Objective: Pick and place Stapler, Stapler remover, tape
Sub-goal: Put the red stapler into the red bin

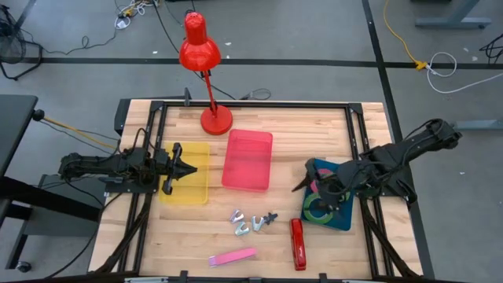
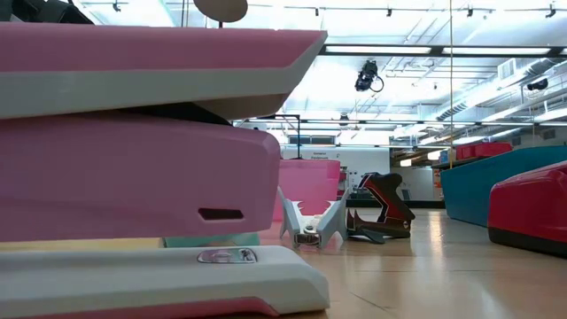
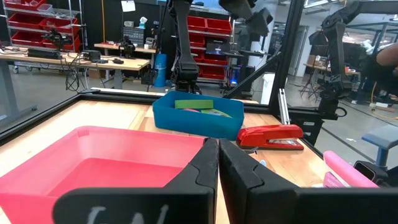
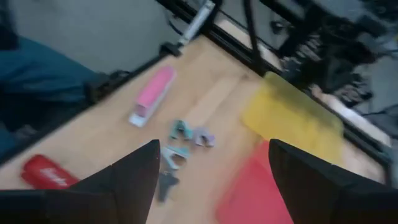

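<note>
A red stapler [image 1: 297, 244] and a pink stapler [image 1: 233, 257] lie flat on the table near its front edge. Several staple removers [image 1: 251, 222] lie between them and the pink tray [image 1: 247, 159]. Green tape rolls [image 1: 318, 211] lie flat in the teal tray [image 1: 346, 220] at the right. My right gripper [image 1: 302, 184] hangs above the teal tray's left side, open [image 4: 211, 149], with nothing between its fingers. Over the yellow tray [image 1: 185, 192] my left gripper [image 1: 189, 167] stays level and shut [image 3: 219, 146], holding nothing.
A red desk lamp [image 1: 206, 71] stands on its base at the table's far middle. A dark metal frame [image 1: 259, 104] runs around the tabletop. Bare wood lies between the trays and the front edge, around the staplers.
</note>
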